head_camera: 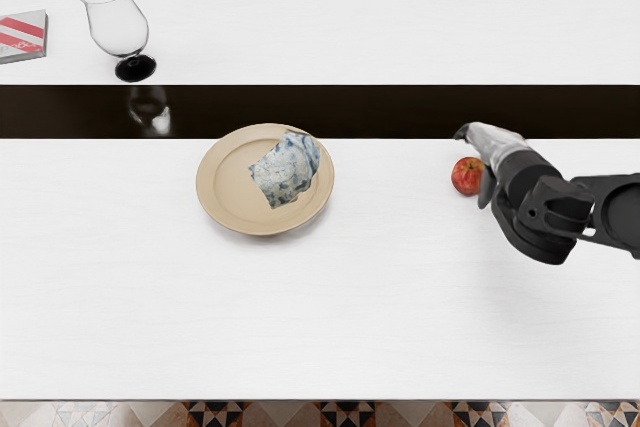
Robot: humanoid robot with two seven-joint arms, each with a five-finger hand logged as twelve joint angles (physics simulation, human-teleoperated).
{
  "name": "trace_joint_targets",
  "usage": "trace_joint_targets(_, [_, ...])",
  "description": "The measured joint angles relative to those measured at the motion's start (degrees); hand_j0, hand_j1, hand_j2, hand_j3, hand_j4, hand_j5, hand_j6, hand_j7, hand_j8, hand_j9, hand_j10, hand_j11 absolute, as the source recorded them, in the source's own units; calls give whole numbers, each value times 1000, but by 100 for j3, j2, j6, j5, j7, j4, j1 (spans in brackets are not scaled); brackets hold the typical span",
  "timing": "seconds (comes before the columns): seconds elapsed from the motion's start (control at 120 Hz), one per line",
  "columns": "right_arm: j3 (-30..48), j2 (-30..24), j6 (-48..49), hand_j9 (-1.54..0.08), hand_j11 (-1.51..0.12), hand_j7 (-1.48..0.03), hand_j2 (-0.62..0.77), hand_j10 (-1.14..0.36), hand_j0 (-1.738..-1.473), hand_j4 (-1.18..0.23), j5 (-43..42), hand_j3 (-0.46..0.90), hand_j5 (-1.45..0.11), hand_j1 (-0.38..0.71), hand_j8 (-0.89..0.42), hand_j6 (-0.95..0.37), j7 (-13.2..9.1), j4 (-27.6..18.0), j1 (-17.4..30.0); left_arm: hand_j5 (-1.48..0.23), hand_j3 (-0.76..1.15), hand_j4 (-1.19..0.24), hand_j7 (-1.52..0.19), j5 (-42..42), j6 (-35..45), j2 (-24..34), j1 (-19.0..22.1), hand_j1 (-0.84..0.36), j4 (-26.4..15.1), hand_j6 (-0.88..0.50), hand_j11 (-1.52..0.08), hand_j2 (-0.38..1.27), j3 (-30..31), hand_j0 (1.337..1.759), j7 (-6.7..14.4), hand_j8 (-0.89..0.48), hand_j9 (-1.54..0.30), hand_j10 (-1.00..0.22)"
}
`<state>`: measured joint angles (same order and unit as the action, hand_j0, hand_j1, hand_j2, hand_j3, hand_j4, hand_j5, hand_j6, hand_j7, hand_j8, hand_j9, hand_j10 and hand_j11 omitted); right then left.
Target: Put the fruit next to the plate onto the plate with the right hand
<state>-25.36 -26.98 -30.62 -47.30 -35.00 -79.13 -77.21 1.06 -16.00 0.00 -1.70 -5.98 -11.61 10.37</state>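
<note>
Nearest, a strip of patterned floor point(350, 414) is showing below the near edge of the white tabletop point(300, 327), and the wide near part of that tabletop is lying bare.

Farther in, the right arm point(612, 209) is coming in from the right edge, about halfway between the near and far edges. Its dark wrist is leading up and left to the right hand point(503, 162), which is sitting close to the far edge. The hand is holding nothing. Its fingers point(478, 133) are spreading loosely about the apple point(466, 176), one grey finger reaching past the fruit's far side and a darker one hanging by its near right side. Whether any of them is touching the skin is not clear.

The apple is resting on the tabletop just left of the hand, near the far edge and right of centre, well apart from the plate point(215, 199).

The tan plate is lying left of centre, also close to the far edge. It is carrying a crumpled blue-and-white lump point(285, 169) on its right half.

Beyond the far edge a dark gap point(400, 112) is running across and dimly mirroring the glass.

Past it a second white top point(400, 27) is bearing a glass point(115, 19) toward its left end, leaning slightly, and a book point(20, 35) at its left edge, cut off by the frame.
</note>
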Motion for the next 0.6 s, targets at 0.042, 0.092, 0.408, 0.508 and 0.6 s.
trace_joint_targets(0.042, [0, 0, -36, -340, -340, -340, -50, -263, -1658, -263, -17, 0, -340, -36, -264, -264, 0, 4, 23, -9, 0, -7, -9, 0, 0, 0, -6, 341, 0, -7, -9, 1, 0, 1658, 0, -7, -9, -7])
trace_joint_targets(0.092, [2, 0, -65, -356, -356, -356, -53, -275, -1658, -275, -48, 0, -356, -22, -276, -276, 0, 7, 46, -9, 0, -7, -9, 0, 0, 0, -6, 341, 0, -7, -9, 1, 0, 1658, 0, -7, -9, -7])
trace_joint_targets(0.408, [4, -1, -141, -454, -454, -454, -68, -351, -1658, -351, -116, 0, -455, 69, -351, -352, 0, 20, 147, -9, 0, -7, -9, 0, 0, 0, -6, 341, -1, -7, -9, 1, 0, 1658, 0, -7, -9, -7])
trace_joint_targets(0.508, [5, -1, -145, -472, -472, -472, -70, -364, -1658, -364, -119, 0, -472, 85, -365, -365, 0, 20, 151, -9, 0, -7, -9, 0, 0, 0, -6, 341, -2, -7, -9, 1, 0, 1658, 0, -7, -9, -7])
trace_joint_targets(0.6, [5, -1, -146, -482, -482, -482, -72, -372, -1658, -372, -119, 0, -482, 95, -373, -373, 0, 20, 153, -9, 0, -7, -9, 0, 0, 0, -1, 341, -1, -7, -9, 1, 0, 1658, 0, -7, -9, -7])
